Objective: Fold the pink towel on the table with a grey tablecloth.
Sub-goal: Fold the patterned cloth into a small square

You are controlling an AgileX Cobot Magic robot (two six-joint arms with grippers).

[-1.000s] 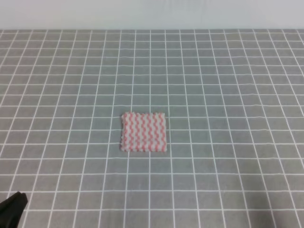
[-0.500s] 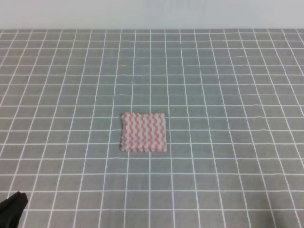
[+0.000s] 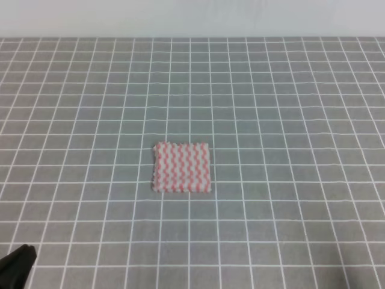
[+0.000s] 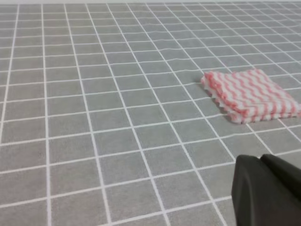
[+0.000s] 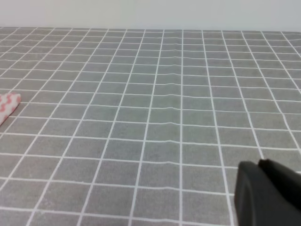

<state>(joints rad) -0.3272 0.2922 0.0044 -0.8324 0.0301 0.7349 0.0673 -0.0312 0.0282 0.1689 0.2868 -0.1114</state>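
Note:
The pink towel point(image 3: 182, 167) lies flat in the middle of the table with a grey tablecloth point(image 3: 283, 90), as a small, thick, layered rectangle of pink-and-white wavy stripes. In the left wrist view the pink towel point(image 4: 251, 95) sits ahead of my left gripper point(image 4: 261, 159), well apart from it. Only a corner of the pink towel point(image 5: 6, 105) shows at the left edge of the right wrist view, far from my right gripper point(image 5: 258, 164). Both grippers show dark fingers pressed together with nothing held. The left gripper point(image 3: 18, 262) peeks in at the bottom left of the high view.
The grey gridded cloth point(image 4: 94, 94) stretches out on all sides of the towel, with slight ripples point(image 5: 181, 84) in it. A pale wall point(image 3: 192, 18) runs along the table's far edge.
The left gripper's tip has stayed in about the same place near the bottom edge of the high view. The towel has not moved.

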